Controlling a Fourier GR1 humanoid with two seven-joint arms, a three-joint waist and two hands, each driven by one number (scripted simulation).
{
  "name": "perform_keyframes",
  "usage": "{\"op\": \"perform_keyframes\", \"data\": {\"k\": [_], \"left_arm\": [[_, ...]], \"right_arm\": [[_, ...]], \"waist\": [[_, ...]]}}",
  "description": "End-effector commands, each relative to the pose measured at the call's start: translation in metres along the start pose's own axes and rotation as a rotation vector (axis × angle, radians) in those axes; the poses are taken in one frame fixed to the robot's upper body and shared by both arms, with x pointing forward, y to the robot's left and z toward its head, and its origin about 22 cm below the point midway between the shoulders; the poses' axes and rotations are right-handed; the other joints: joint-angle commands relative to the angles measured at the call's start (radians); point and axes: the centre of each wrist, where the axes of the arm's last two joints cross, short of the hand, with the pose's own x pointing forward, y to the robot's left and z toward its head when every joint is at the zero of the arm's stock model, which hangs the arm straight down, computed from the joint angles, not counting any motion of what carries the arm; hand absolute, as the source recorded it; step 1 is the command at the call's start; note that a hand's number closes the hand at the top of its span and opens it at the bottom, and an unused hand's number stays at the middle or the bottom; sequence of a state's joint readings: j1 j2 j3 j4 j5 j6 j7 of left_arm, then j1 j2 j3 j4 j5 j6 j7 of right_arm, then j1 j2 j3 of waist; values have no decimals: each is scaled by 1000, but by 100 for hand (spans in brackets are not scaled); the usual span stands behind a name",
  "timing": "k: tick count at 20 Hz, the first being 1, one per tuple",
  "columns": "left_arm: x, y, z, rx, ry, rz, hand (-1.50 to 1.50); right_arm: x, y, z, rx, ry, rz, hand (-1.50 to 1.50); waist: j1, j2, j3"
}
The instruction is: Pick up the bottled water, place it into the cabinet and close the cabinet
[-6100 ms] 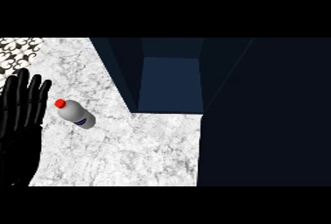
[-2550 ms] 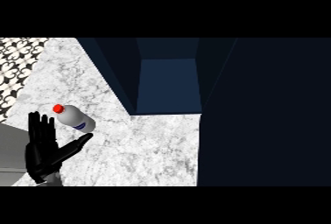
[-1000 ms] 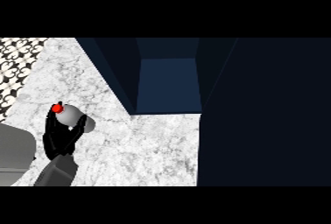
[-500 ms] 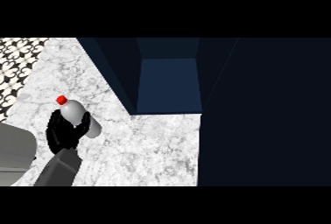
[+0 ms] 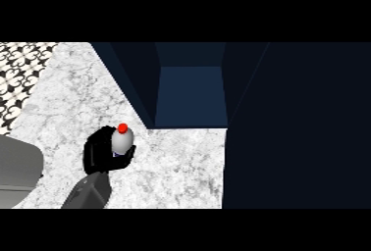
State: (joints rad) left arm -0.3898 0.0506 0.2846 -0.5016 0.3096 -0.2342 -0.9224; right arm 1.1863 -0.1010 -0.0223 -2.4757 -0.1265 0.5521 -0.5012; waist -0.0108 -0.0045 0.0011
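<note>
Left of the cabinet's open mouth, over the marble table [image 5: 181, 162], I have my left hand [image 5: 98, 154] curled round the water bottle [image 5: 121, 141], its red cap [image 5: 122, 128] pointing up-view toward the cabinet. The cabinet [image 5: 190, 93] opening lies up and to the right of the bottle, near. My right hand is out of view.

We are in a kitchen: a white marble counter [image 5: 181, 162] spreads beneath us, and a dark blue cabinet [image 5: 190, 100] stands open at twelve o'clock. At ten o'clock we see a strip of black-and-white patterned tiles [image 5: 20, 73] along the counter's edge.
</note>
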Motion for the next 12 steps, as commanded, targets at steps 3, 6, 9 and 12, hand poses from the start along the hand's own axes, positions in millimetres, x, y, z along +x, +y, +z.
{"op": "perform_keyframes", "data": {"k": [3,6,9,12], "left_arm": [[1,-34,-4,-139,6,56,150],[15,-58,-22,-209,-6,28,150],[21,-72,-14,-280,18,61,150],[43,-100,-24,-311,4,75,150]], "right_arm": [[28,4,-7,-12,-62,0,-150],[21,-7,-5,-5,-51,11,-150],[19,-1,-13,-11,-59,23,-150],[23,3,-11,-20,-68,5,-150]], "waist": [[7,-3,-1],[20,-5,1],[22,-3,0],[24,-8,0]]}}
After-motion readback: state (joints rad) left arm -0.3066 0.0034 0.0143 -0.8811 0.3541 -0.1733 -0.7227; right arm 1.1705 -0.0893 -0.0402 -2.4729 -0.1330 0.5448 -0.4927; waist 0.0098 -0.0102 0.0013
